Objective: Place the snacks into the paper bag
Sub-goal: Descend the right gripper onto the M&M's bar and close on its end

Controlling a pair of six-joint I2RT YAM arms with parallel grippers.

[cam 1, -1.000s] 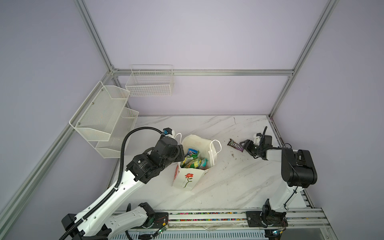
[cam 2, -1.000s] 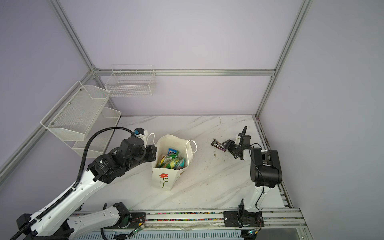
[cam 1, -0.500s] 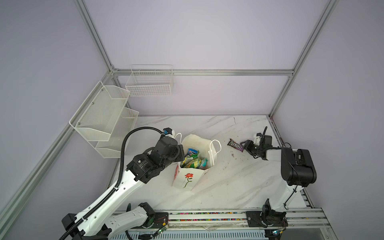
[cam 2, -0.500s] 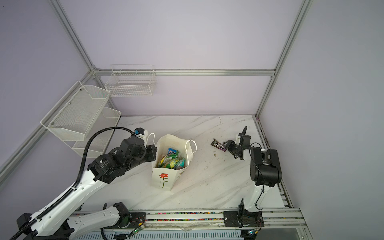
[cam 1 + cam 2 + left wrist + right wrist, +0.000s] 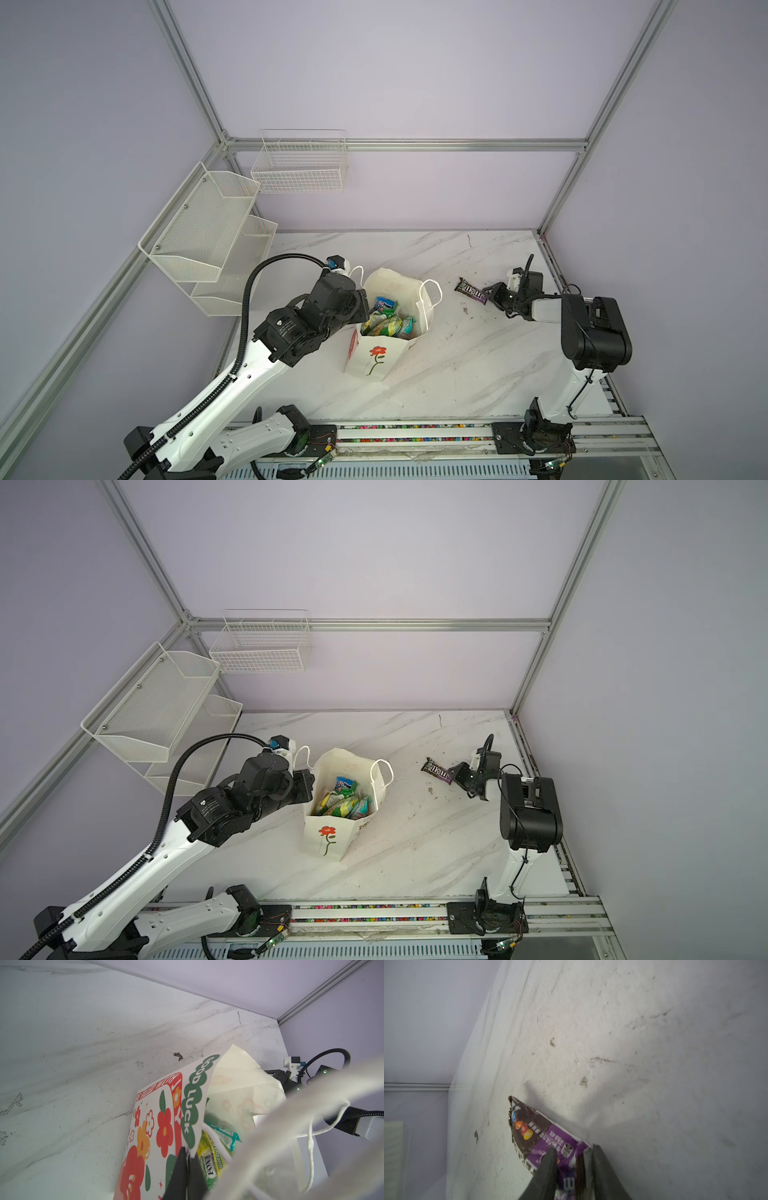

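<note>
The white paper bag [image 5: 376, 357] [image 5: 328, 837] with red flower prints [image 5: 158, 1118] stands open mid-table. Several snacks [image 5: 386, 322] [image 5: 343, 804] lie inside it, among them a green-yellow packet [image 5: 212, 1159] and a teal one [image 5: 226, 1136]. My left gripper [image 5: 360, 309] [image 5: 309, 785] [image 5: 188, 1153] is shut on the bag's rim on its left side. A dark brown-purple M&M's packet [image 5: 471, 289] [image 5: 436, 769] [image 5: 533, 1132] lies on the table at the right. My right gripper [image 5: 490, 293] [image 5: 455, 773] [image 5: 572, 1149] is closing on the packet's near end, which lies between the fingers.
A white wire basket [image 5: 299, 166] hangs on the back wall. A two-tier mesh shelf [image 5: 208, 232] is mounted on the left wall. The arm rail [image 5: 415, 432] runs along the table's front edge. The right wall frame stands close behind the right arm.
The right gripper's fingers have come closer together around the end of the M&M's packet. The left arm and the bag have not moved.
</note>
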